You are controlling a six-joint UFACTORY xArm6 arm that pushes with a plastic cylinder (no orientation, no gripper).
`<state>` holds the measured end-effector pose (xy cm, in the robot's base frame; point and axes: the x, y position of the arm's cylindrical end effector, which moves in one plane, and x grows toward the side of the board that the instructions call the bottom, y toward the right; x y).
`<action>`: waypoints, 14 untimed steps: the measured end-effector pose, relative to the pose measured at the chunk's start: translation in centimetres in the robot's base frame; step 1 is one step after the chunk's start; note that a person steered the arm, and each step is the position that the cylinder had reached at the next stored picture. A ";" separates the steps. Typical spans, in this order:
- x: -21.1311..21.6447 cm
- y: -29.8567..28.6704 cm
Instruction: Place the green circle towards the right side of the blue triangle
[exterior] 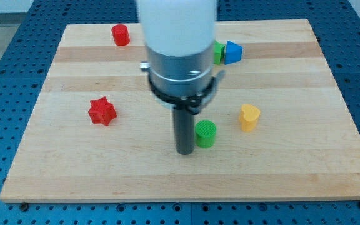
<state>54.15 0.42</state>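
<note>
The green circle [205, 133] lies on the wooden board [74, 175], a little below the board's middle. My tip [185, 151] stands right at its left side, touching or nearly touching it. The blue triangle [233, 52] lies near the view's top, right of centre, well above the green circle. A second green block [219, 52] sits against the blue triangle's left side, partly hidden behind the arm.
A yellow block [249, 117] lies just right of the green circle. A red star [102, 111] lies at the view's left. A red block [120, 35] lies at the top left. The arm's white and grey body [178, 44] hides the board's top centre.
</note>
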 end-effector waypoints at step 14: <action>-13.4 6.2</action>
<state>40.77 6.61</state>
